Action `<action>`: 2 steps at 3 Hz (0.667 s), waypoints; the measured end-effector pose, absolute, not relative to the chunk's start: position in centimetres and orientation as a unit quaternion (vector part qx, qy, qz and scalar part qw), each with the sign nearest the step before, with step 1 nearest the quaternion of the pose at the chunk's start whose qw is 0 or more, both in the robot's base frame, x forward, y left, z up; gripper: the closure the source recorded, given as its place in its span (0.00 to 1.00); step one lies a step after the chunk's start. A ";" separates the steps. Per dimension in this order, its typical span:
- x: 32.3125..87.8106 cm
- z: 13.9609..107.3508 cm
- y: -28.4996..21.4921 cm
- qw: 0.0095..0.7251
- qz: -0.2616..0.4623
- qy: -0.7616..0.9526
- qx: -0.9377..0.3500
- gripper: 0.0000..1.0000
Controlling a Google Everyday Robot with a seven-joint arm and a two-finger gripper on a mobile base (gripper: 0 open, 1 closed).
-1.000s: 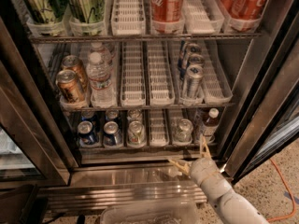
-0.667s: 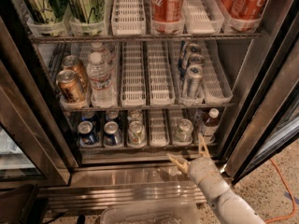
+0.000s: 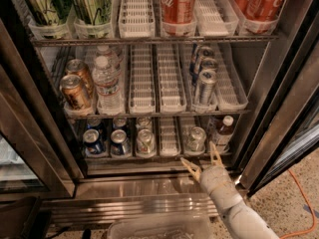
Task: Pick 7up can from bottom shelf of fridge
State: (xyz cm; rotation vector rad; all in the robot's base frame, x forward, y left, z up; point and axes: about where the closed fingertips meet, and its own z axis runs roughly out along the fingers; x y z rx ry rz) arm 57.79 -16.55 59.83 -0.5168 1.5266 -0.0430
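Tagger: Gripper (image 3: 198, 152) has crept up toward the shelf front since a second ago; nothing else shifts.
Checker: Big to small?
Tagger: Fridge (image 3: 269, 83), dark steel frame. Bottom shelf (image 3: 159, 159), white lane trays. Gripper sits low, right of centre, just before the shelf lip, fingers (image 3: 189, 167) spread wide, holding nothing.
Checker: 7up can?
Tagger: 7up can (image 3: 196, 139) stands upright at a right-hand lane's front, just behind the gripper, untouched, dark bottle (image 3: 224, 131) beside it.
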 end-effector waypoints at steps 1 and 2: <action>58.4 59.6 -16.5 0.695 -0.025 0.682 -0.226 0.29; 58.9 59.6 -16.6 0.700 -0.033 0.679 -0.219 0.29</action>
